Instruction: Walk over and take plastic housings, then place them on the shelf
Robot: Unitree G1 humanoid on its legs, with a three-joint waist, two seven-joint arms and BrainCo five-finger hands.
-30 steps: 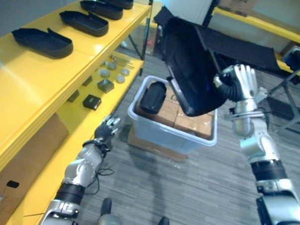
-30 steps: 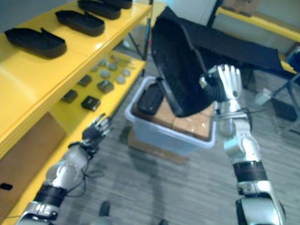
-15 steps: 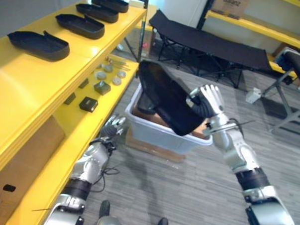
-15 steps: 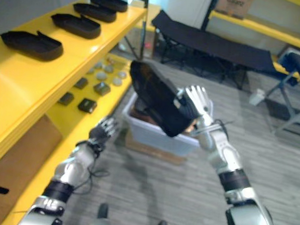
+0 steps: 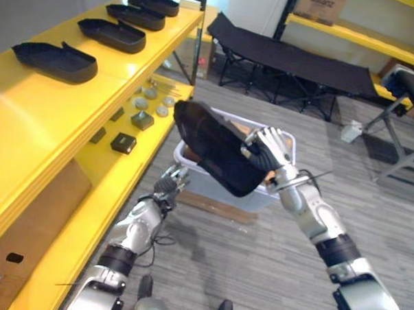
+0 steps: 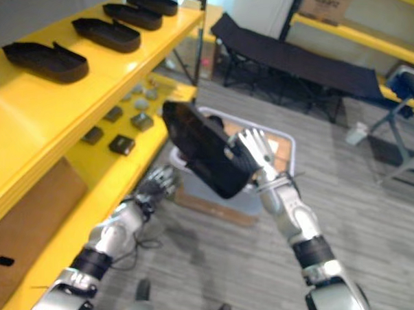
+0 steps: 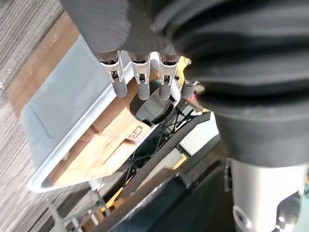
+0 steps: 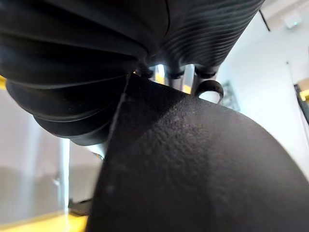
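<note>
Bright even light; glare on yellow shelf [image 5: 57, 114] top.

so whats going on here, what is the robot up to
The robot's right hand grips a black plastic housing, tilted in the air over a grey bin beside a yellow shelf. Its left hand hangs open, low beside the bin, holding nothing. Several more housings lie in a row on the shelf's top level.

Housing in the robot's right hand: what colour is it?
The housing is plain black, and it shows best in the left eye view.
</note>
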